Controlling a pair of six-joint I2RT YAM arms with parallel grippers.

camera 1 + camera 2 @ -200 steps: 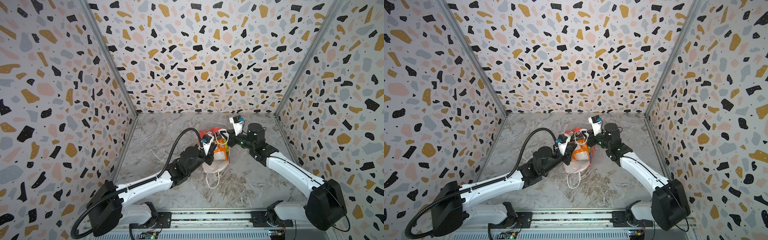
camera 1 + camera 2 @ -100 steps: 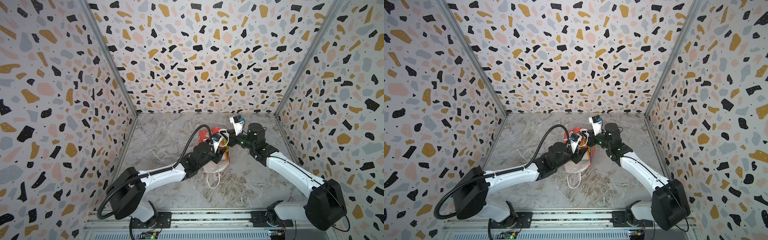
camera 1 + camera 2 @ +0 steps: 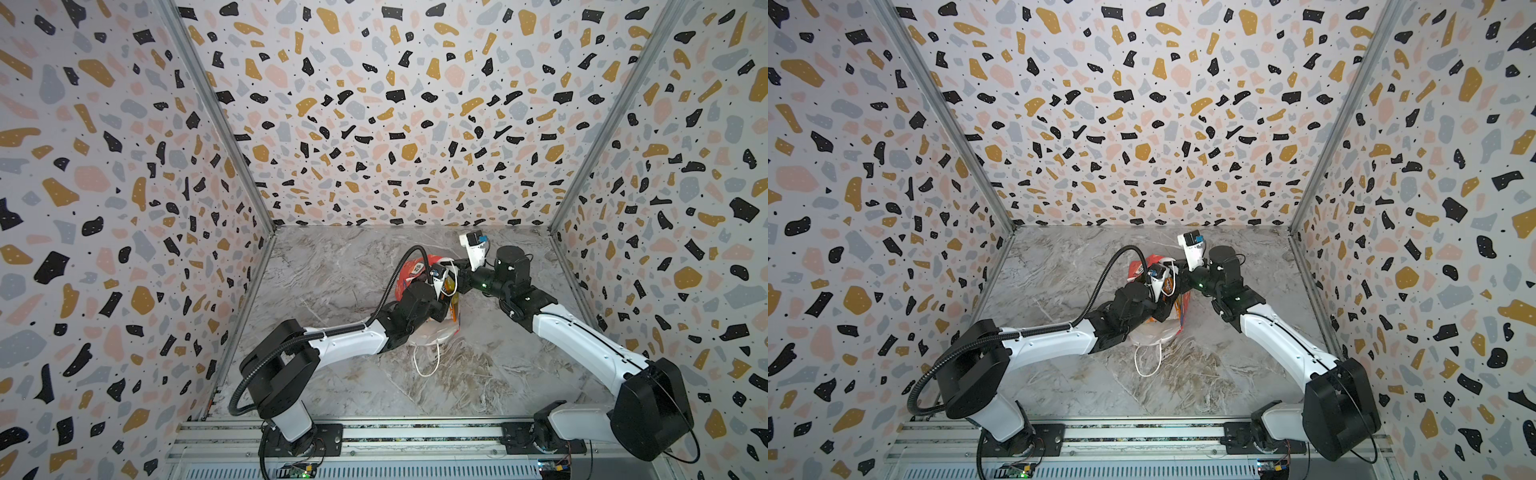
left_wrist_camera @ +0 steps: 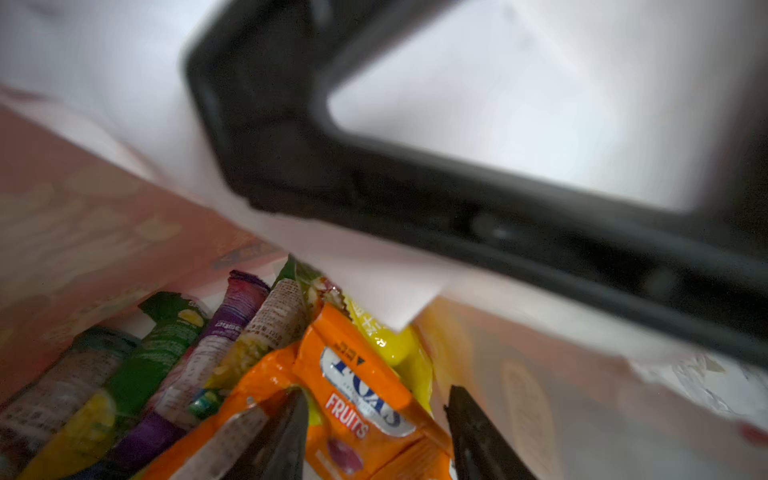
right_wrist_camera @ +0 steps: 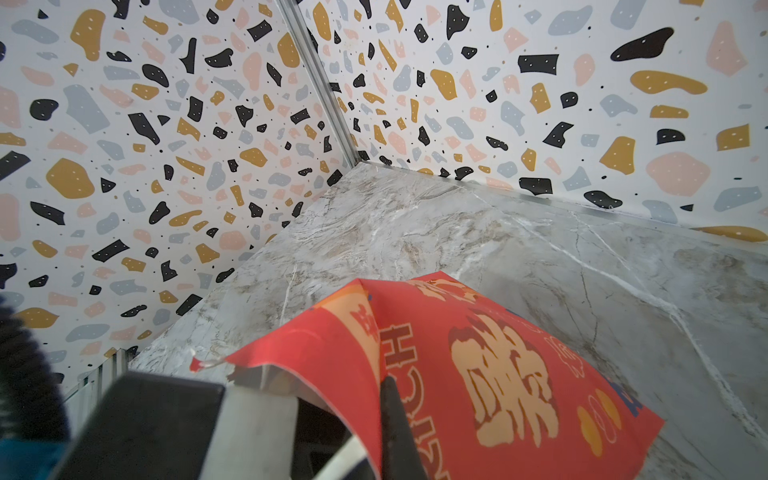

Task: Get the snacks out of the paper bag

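Currently the paper bag sits toward the far edge of the tabletop, roughly midway between its left and right edges. One white cord handle trails toward the near edge. In both top views no packet lies out on the tabletop.

The right end effector is fully closed, pinching the bag's red wall to hold the mouth up. The left end effector is inside the bag, its fingers parted about halfway and straddling the orange packet — nothing is clamped yet.

Procedure for this step, as I judge it:
- Lower slightly so both fingers pass the packet's edges.
- Close on the flat body, not the crinkly seam.
- Withdraw along the bag's axis. A sideways pull could drag neighbouring packets or tear the pinched wall.

Legible text: the orange packet reads "FRUITS" under a blue-on-white logo, apparently "FOX'S" — glare hides part of it. The green packet, purple packet and yellow packet carry print too blurred to read. The bag shows large gold Chinese characters.
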